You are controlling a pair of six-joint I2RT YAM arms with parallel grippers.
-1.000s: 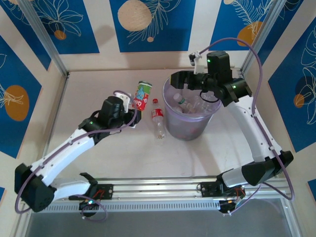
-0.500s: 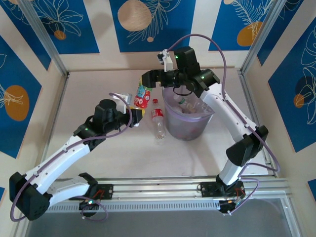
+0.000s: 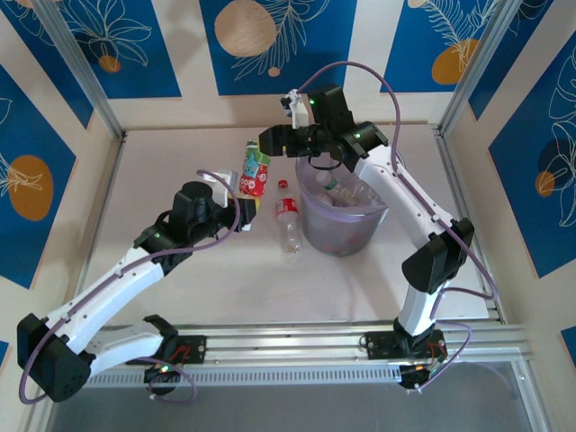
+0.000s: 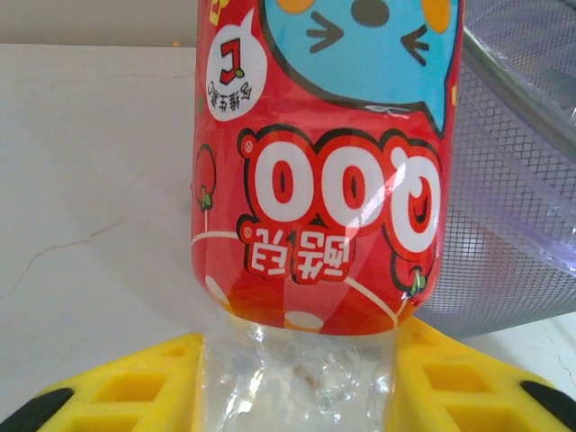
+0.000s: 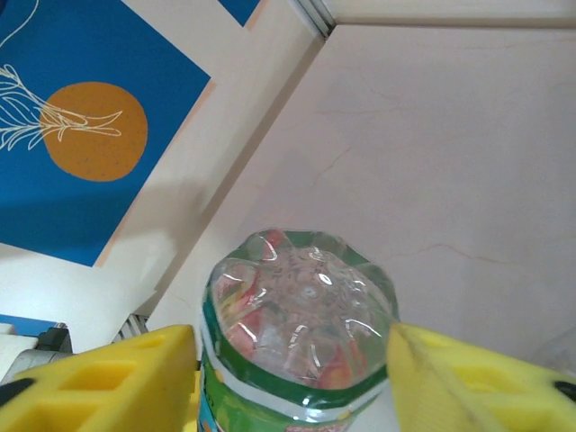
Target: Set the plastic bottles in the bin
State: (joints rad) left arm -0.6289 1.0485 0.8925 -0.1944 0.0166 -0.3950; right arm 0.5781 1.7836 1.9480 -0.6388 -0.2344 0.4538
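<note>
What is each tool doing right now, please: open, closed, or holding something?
Left tool: closed on the Qoo bottle.
Right tool: set either side of that bottle's base; whether it grips cannot be told.

Glossy clear plastic bottle [image 4: 315,225]; matt pale table [image 4: 90,180].

Held bottle [image 3: 256,169]: red + green label w/ blue cat face. Bin [image 3: 342,236], 4 o'clock of it: pale purple, see-thru. Lying bottle [image 3: 288,220]: red label, red cap. Walls [image 3: 270,36]: blue, orange dots, white leaves. Left gripper [image 4: 297,391]: yellow fingers [image 4: 117,387].
</note>
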